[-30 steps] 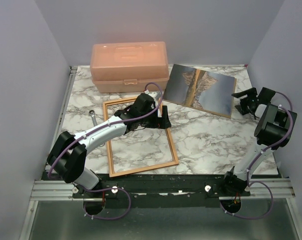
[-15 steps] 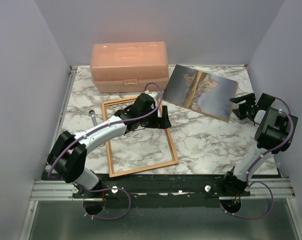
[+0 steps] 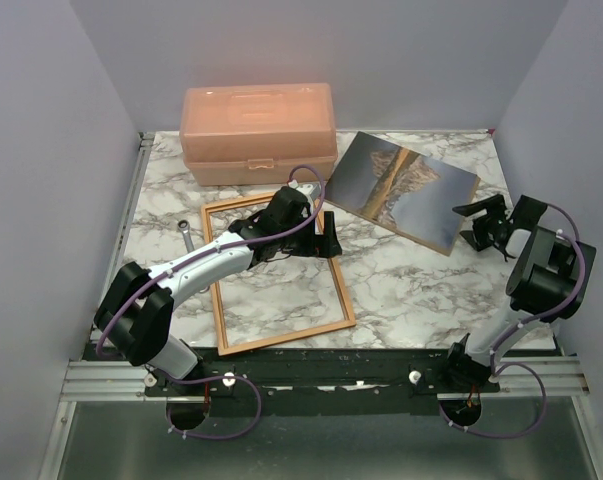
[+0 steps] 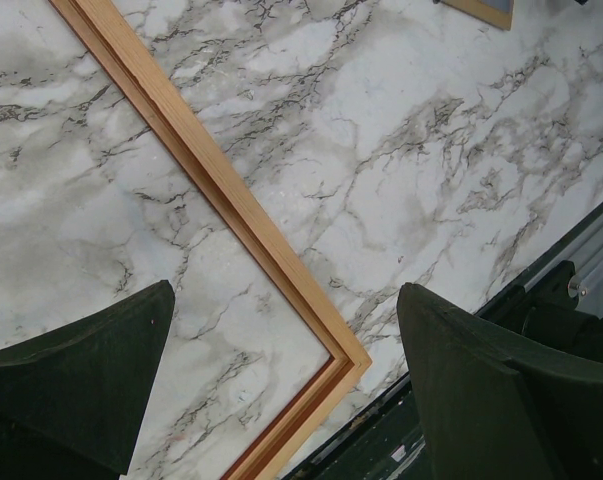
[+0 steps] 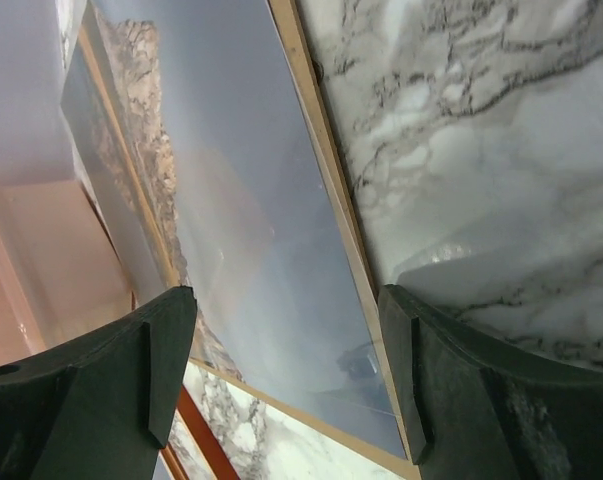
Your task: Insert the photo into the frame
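photo (image 3: 406,190) unheld, frame (image 3: 279,275) partly under left arm (image 3: 211,262), left pincer (image 4: 283,292) wide, right pincer (image 5: 286,295) wide

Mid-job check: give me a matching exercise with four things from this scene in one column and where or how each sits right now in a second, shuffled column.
Things:
1. photo
2. frame
3. peach box
4. right gripper

Place or state:
A. lying flat under the left arm
B. open, at the photo's right edge
C. at the back, lid shut
D. on the right side, picture side up

Pairs: 1-D, 2-A, 3-C, 4-B
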Motion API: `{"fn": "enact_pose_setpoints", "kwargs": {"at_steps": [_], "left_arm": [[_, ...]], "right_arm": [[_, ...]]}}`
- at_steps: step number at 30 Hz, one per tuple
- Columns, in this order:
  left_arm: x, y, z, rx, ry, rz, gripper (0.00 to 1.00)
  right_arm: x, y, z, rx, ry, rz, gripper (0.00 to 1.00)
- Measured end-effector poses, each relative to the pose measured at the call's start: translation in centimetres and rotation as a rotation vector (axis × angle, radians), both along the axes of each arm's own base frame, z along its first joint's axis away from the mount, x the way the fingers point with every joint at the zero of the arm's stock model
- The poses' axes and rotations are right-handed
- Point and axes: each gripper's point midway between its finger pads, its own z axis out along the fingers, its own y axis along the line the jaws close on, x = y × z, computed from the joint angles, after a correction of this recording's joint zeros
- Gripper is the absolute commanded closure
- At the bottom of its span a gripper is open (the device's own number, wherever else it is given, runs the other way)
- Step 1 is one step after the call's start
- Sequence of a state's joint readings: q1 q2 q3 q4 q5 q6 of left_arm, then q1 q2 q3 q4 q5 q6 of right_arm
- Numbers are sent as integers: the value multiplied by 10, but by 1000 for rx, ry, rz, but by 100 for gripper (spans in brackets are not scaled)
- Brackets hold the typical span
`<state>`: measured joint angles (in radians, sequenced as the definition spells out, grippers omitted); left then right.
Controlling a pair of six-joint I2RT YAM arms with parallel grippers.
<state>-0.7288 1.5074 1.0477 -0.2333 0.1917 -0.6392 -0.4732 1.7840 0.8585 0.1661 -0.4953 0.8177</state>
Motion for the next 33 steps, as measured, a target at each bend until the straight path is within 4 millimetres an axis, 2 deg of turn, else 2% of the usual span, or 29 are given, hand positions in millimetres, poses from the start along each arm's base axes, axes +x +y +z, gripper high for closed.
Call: {"fn": "enact_pose_setpoints", "kwargs": {"at_steps": [18,26,33], "left_arm": [[0,0,0,0,0,0,4],[-1,1,-2,4,4,0,4],[-2,2,-4,6,8,0,4]], "right_arm": [[-44,21,0,-30,0,8,5],[-61,24,-1,-51,41,-13,8],[-64,34,-2,-20,5,26,14]]}}
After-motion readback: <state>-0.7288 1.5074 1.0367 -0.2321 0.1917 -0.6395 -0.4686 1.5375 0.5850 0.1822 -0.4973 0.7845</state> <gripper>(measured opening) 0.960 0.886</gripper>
